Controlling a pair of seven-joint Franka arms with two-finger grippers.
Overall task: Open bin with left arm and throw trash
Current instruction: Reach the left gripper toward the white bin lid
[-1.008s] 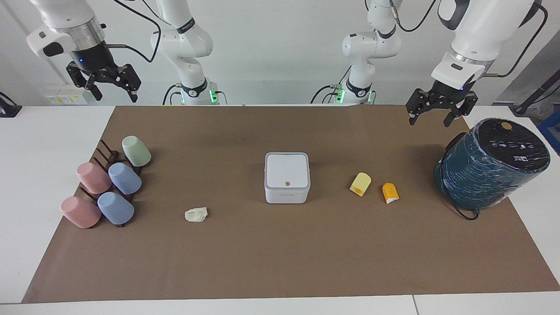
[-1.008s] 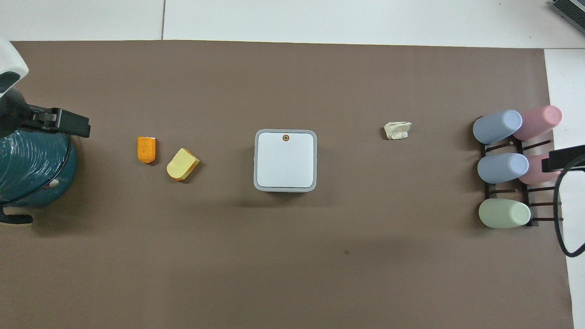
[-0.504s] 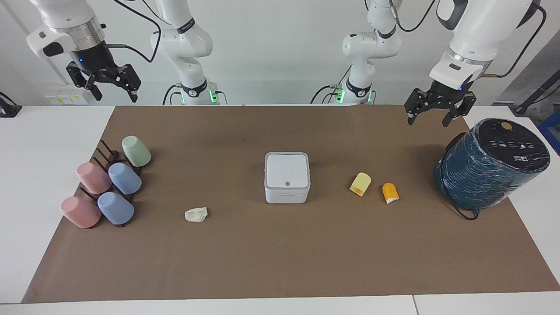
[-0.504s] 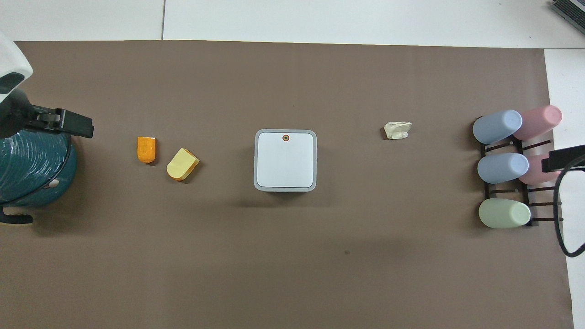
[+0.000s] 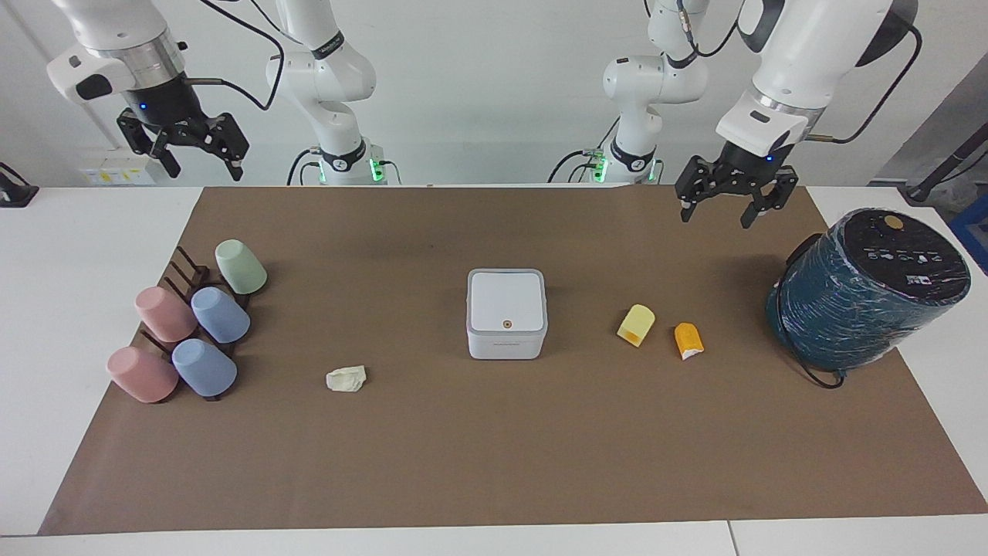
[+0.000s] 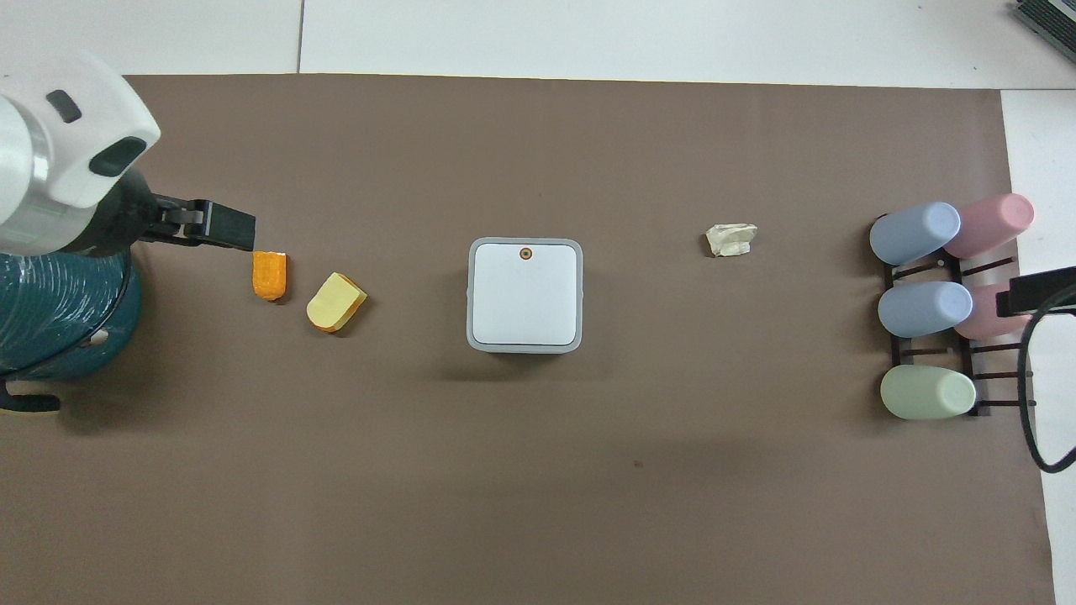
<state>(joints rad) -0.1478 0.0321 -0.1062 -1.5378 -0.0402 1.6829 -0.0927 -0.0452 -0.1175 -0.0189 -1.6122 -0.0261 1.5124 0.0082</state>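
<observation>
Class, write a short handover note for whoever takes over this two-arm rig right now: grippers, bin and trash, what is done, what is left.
Left gripper: open, empty, raised over the brown mat.
Right gripper: open, empty, waiting above the table edge near the cup rack.
Small white square plastic bin: mid-mat, lid shut.
Trash, all on the mat: crumpled cream paper wad toward the right arm's end; pale yellow piece and orange piece toward the left arm's end.
Done: nothing.
Left: open the lid, bin all three scraps.

Bright, even overhead light is falling across the desk [image 5: 69, 255], casting soft, faint shadows beside the bin [image 5: 506, 313]; both views are showing sharp focus, without glare or visible edge distortion.
</observation>
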